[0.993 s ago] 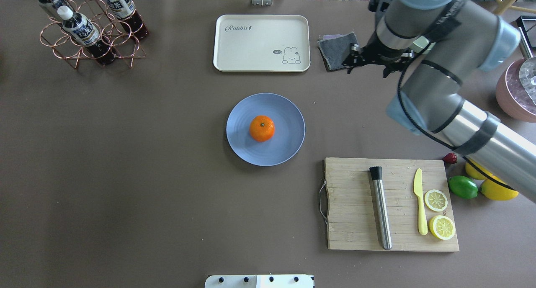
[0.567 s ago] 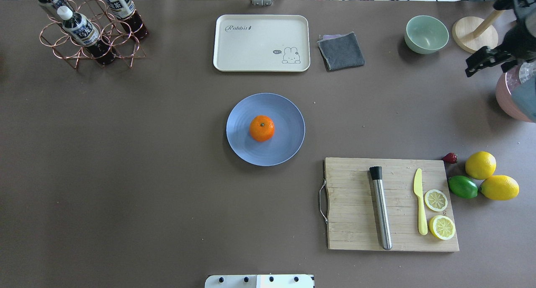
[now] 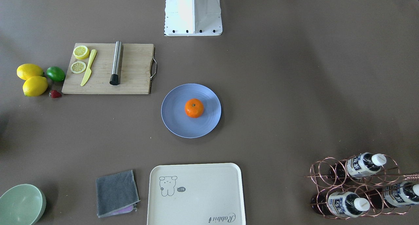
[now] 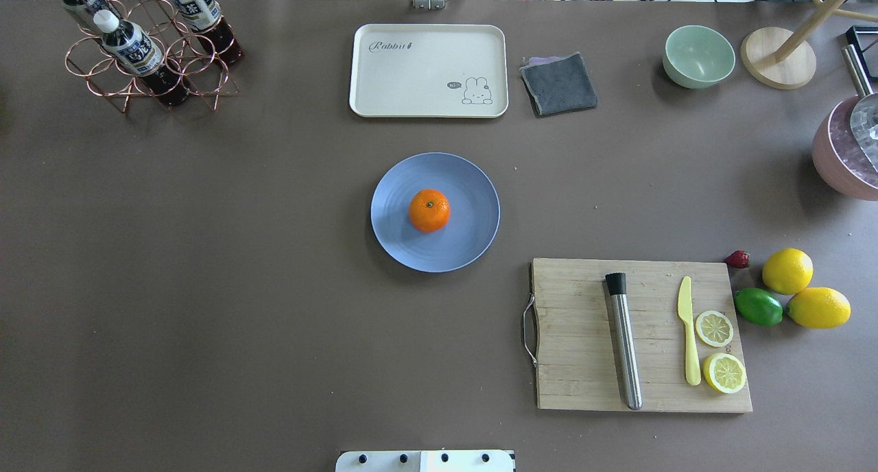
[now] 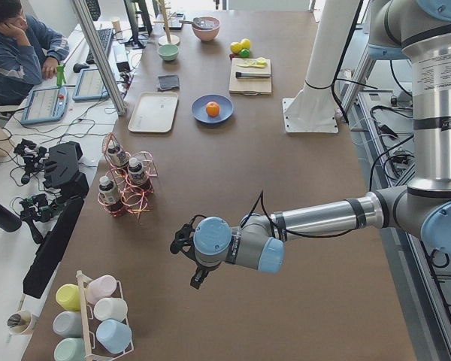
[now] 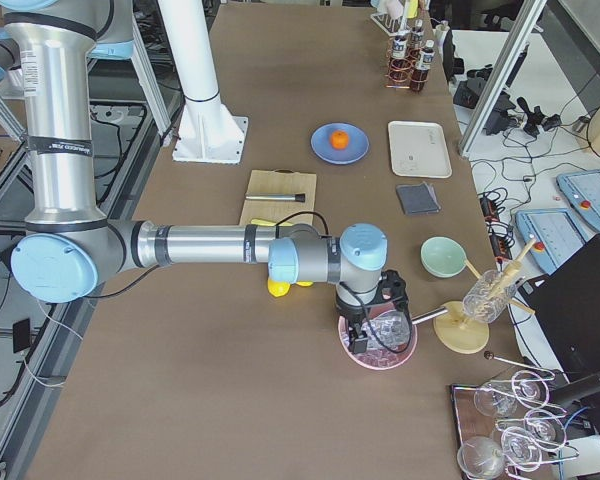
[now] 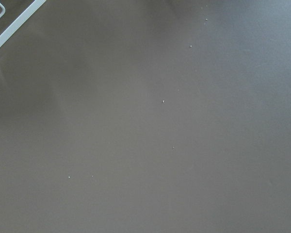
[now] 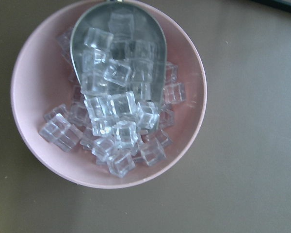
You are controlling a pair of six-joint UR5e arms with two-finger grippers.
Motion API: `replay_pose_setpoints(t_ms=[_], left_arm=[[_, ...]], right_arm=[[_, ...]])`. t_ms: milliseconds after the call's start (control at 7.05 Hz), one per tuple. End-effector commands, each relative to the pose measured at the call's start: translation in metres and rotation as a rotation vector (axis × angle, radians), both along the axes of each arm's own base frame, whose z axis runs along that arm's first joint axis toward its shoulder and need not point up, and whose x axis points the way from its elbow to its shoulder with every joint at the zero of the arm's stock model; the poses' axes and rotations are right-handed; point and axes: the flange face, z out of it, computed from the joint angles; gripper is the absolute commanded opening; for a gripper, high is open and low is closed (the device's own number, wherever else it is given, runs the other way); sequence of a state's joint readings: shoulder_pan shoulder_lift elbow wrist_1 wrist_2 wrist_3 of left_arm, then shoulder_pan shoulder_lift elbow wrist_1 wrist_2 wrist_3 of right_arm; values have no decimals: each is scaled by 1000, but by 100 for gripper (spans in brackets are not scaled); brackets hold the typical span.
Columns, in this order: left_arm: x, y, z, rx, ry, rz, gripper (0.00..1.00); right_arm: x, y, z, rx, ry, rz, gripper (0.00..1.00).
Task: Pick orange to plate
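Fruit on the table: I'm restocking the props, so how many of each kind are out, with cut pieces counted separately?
orange: 1
whole lemons: 2
lime: 1
cut lemon halves: 2
strawberry: 1
Total: 7

A board (image 4: 576,348) carries a steel muddler (image 4: 624,348), a yellow knife (image 4: 688,338) and two lemon slices (image 4: 714,328). Just beside it lie two lemons (image 4: 787,271) and a lime (image 4: 758,307). A pink bowl (image 8: 34,145) holds ice (image 8: 116,131).
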State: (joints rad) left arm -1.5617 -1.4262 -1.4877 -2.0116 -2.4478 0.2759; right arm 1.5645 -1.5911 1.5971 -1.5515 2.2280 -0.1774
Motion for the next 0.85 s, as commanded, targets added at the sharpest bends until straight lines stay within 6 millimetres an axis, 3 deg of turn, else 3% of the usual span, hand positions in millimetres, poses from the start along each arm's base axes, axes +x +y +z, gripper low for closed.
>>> replay_pose_setpoints(t_ms=[0, 709], left_arm=[[0, 2, 2, -6, 0, 0, 98], [2, 6, -3, -54, 49, 11, 98]], right_arm=[[16, 28, 41, -154, 14, 122, 100], [10, 35, 45, -204, -58, 162, 100]])
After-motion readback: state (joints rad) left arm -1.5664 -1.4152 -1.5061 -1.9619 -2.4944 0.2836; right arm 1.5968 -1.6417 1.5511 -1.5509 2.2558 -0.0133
